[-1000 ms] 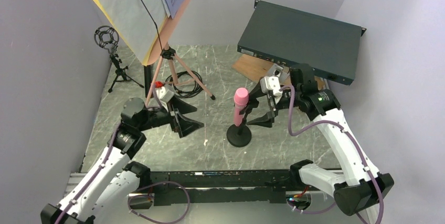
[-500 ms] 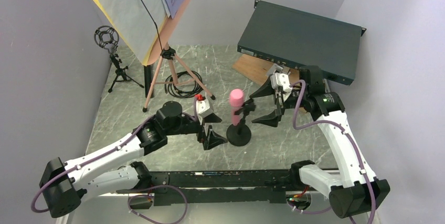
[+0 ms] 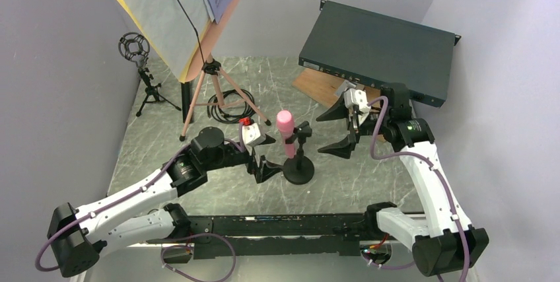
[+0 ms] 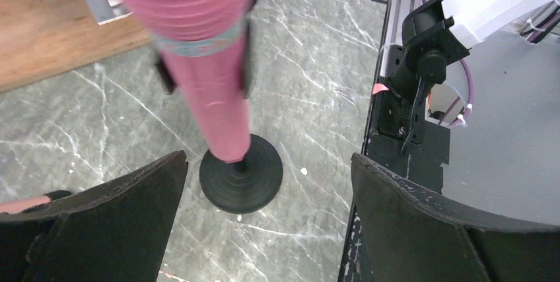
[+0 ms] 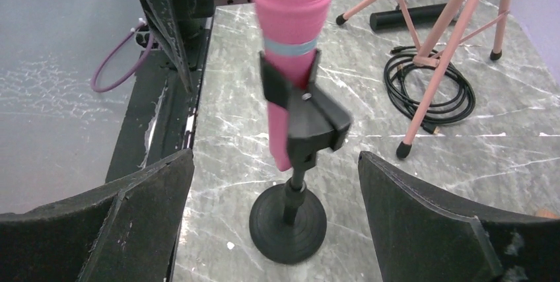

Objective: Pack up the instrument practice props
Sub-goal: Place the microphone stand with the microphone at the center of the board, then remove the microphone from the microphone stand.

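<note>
Top external: pink mic [image 3: 285, 127] standing in black holder [image 3: 298, 173]; L claw [image 3: 271, 156] gaping at its 9 o'clock, R claw [image 3: 320, 135] at 2, both empty.

Shells: my arm links [image 3: 125, 201] are smooth, rounded white, and the joints [image 3: 210, 141] between them are black drums.
Cables: a purple cable [image 3: 370, 140] loops along each arm, with a second loop down by the bases.
Left hand [image 3: 267, 160]: two black wedge-shaped fingers [image 4: 99, 222], a white block [image 3: 253, 136] behind them and a red cap [image 3: 245, 122] on top.
Right hand [image 3: 323, 133]: the same black wedges and white block.
Marking: a small green light [image 3: 410, 124] on my right forearm.
Bases: black housings on a black rail [image 3: 284, 226].
</note>
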`<state>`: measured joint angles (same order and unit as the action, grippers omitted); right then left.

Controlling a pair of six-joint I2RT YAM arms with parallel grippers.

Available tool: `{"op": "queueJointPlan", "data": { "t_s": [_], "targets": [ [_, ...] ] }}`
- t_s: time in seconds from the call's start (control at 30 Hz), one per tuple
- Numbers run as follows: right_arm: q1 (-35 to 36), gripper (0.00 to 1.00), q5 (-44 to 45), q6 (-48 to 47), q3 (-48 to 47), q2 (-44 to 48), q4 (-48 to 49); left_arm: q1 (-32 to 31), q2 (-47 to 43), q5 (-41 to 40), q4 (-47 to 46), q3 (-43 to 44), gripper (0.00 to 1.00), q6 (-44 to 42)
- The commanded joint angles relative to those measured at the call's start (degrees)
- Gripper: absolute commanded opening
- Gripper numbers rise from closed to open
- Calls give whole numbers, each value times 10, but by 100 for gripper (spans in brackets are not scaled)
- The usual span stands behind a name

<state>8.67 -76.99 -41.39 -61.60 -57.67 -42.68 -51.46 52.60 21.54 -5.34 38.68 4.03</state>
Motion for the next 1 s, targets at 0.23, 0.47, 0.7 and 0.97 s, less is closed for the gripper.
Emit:
{"op": "queueJointPlan", "data": {
  "t_s": [0.23, 0.47, 0.7, 0.97],
  "targets": [
    [67, 98, 45, -49, -60, -91, -8, -3, -24, -15, -65, 11, 99, -16],
    [97, 93, 73, -39, -50, -107, 14, -3, -23, -39, -101, 13, 99, -25],
    [99, 80, 61, -24, -32, -97, 39, -3, 2, -41, -168, 19, 99, -8],
    [104, 66, 64, -13, -23, -90, 54, -2, 41, -77, -248, 28, 99, 15]
  ]
}}
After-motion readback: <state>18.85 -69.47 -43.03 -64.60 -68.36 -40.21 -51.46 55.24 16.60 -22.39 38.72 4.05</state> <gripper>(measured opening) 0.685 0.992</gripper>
